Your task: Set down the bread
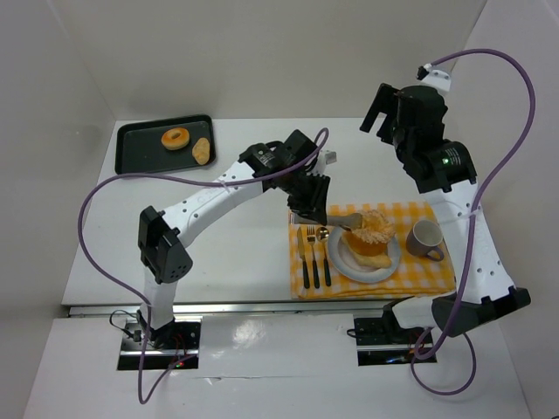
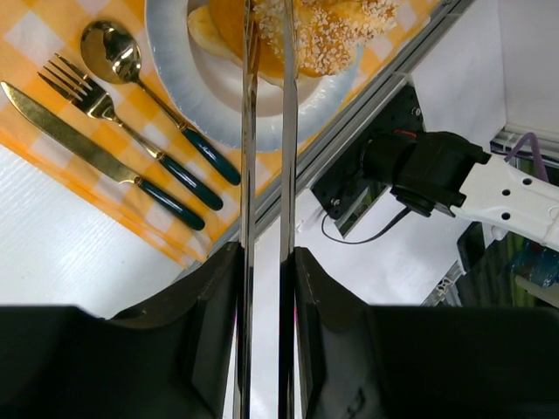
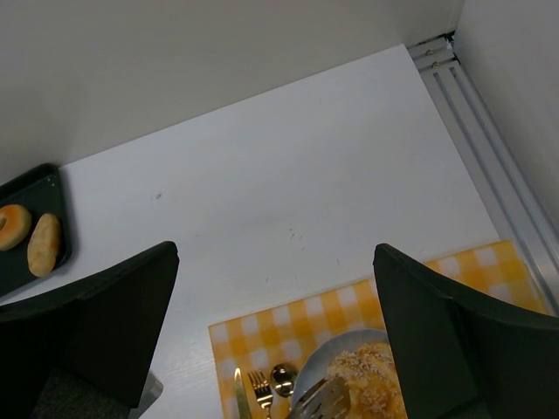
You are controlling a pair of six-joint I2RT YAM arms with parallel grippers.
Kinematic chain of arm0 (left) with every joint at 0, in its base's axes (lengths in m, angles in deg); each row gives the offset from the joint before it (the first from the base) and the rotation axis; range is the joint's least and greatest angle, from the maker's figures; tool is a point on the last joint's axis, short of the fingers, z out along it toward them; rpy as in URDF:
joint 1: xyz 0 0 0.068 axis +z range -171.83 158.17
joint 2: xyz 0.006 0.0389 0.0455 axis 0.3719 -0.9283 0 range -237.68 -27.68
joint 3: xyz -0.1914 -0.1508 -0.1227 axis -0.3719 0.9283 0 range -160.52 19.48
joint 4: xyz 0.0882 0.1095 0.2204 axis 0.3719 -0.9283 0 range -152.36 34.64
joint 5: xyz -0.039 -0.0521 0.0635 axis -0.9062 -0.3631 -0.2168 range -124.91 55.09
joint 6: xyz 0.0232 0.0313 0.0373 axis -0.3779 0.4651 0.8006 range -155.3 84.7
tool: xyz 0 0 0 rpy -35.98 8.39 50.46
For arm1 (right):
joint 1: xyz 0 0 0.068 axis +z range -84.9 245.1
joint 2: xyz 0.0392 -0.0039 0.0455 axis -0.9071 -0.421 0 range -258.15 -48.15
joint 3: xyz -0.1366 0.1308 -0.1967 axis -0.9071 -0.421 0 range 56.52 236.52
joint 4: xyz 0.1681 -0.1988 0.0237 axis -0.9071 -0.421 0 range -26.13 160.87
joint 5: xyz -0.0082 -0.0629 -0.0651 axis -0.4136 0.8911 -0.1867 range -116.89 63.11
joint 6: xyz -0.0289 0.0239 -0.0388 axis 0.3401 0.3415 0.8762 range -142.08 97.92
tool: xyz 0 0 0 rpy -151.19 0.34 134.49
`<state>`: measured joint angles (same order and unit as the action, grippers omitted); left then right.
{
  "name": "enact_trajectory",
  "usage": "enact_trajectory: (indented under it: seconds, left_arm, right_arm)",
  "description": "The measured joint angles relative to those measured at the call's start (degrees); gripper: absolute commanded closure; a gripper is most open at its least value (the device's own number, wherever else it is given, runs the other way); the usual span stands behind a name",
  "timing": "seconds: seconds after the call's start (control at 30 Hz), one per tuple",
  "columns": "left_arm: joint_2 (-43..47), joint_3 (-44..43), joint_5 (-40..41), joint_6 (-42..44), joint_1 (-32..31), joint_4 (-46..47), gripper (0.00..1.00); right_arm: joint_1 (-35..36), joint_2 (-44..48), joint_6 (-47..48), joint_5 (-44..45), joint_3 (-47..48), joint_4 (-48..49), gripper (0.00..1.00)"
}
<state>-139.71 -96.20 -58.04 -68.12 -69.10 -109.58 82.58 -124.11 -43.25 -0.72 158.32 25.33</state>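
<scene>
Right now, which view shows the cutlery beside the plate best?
Left wrist: the cutlery lies close and clear, beside the tongs. Top external shows it small; right wrist catches only the tips at its bottom edge.

Bright, even light from above nearly washes out the white worktop (image 1: 244, 253); shadows are faint. Mirror streaks run along the tongs (image 2: 247, 175) inside the left pincer (image 2: 266, 262), whose near fingers (image 2: 210, 332) are underexposed, black and slightly soft.

the white table (image 1: 244, 253) carries a black tray (image 1: 140, 150) far left and a yellow checked placemat (image 1: 424, 278) near right.
</scene>
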Motion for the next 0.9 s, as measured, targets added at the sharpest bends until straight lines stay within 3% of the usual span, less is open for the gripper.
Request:
enact_trajectory:
  seconds: [0.03,0.13,0.5,0.9]
  left_arm:
    - [-0.20,-0.33,0.28,0.09,-0.11,-0.46,0.51]
    - [-0.28,-1.16,0.44,0.79,-0.15,-1.36,0.39]
    - [-0.28,-2.82,0.44,1.25,-0.17,-1.68,0.32]
    - [0.17,-2.71,3.89,1.27,0.15,-1.79,0.34]
  right_arm:
    - [0.00,0.09,0.00,0.00,-0.31,0.00,0.00]
    - [0.00,0.13,0.00,-0.02,-0.90,-0.02,0.00]
    - [0.00,0.15,0.00,-0.13,-0.90,0.00,0.00]
    - [0.00,0.15,0.00,-1.38,-0.96,0.00,0.00]
